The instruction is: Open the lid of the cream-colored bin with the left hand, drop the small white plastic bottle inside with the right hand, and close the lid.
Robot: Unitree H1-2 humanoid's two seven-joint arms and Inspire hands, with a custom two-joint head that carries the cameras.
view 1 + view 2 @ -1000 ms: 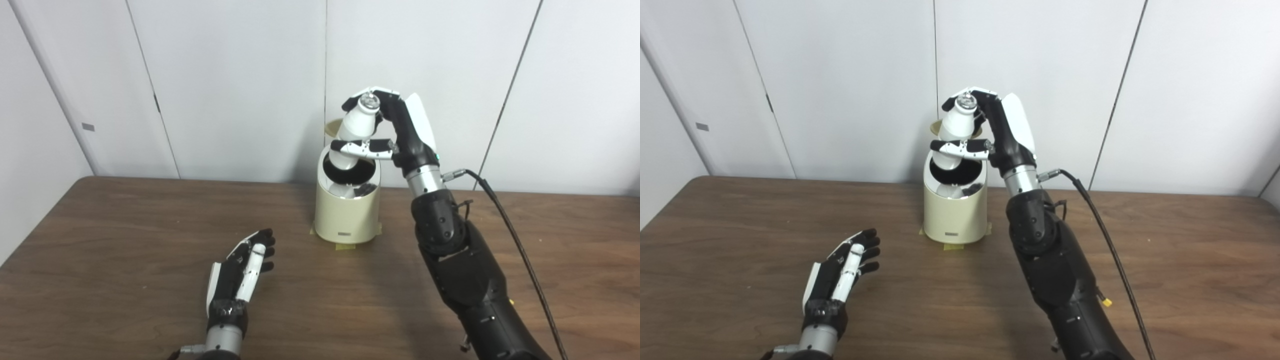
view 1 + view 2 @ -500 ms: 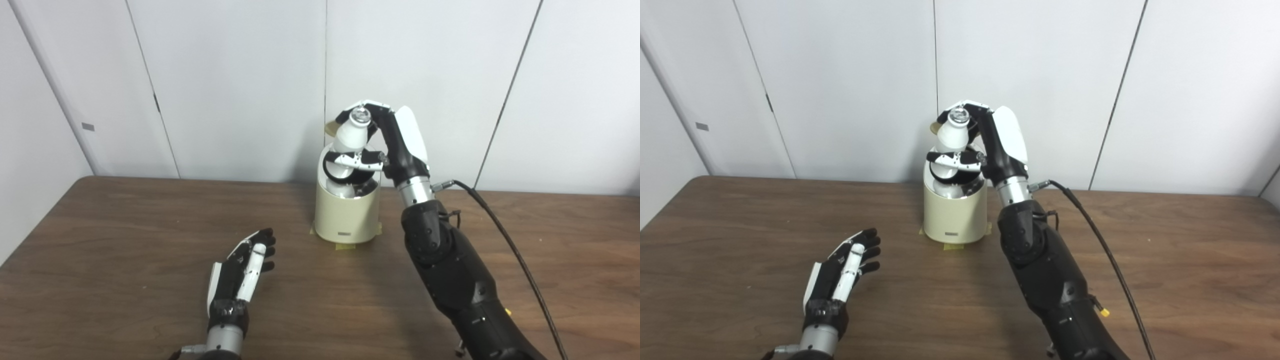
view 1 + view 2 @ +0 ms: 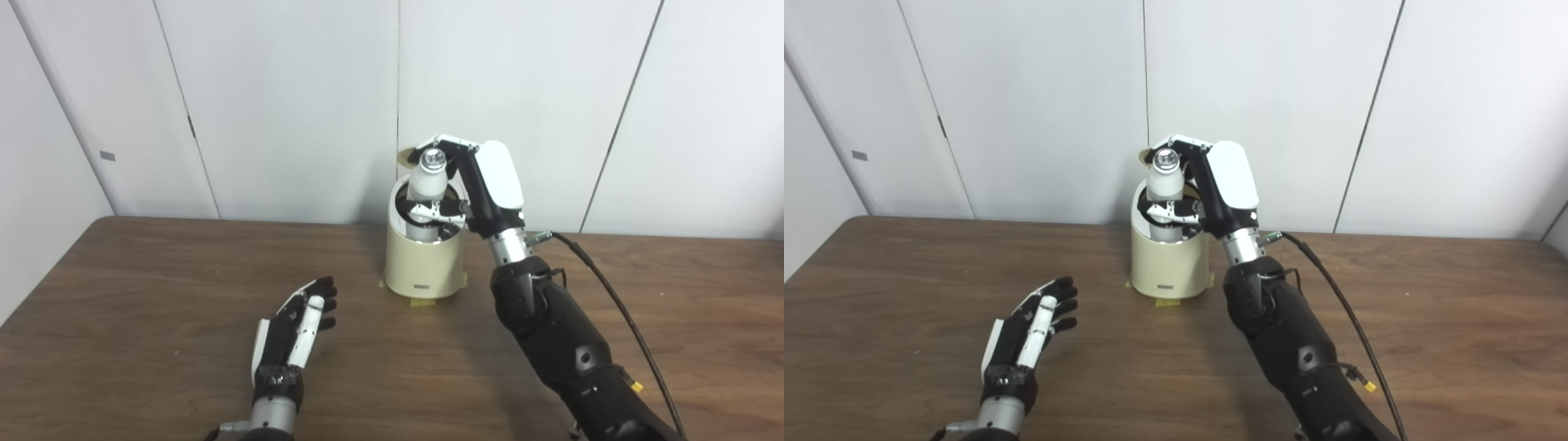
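The cream-colored bin (image 3: 424,266) stands at the back middle of the table, its lid (image 3: 404,157) tipped up behind the mouth. The small white plastic bottle (image 3: 425,184) stands upright in the bin's opening, its lower half inside the rim, cap up. My right hand (image 3: 474,184) is shut on the bottle from the right, thumb across its body and fingers over the cap. My left hand (image 3: 296,324) hovers over the table in front and to the left of the bin, open, holding nothing.
The brown wooden table (image 3: 153,306) runs to white wall panels just behind the bin. Yellow tape (image 3: 422,300) shows under the bin's base. A black cable (image 3: 612,300) trails from my right forearm over the table's right side.
My right hand has come down and turned the bottle from tilted to upright, sinking its lower part into the bin's mouth. The left hand has stayed in place.
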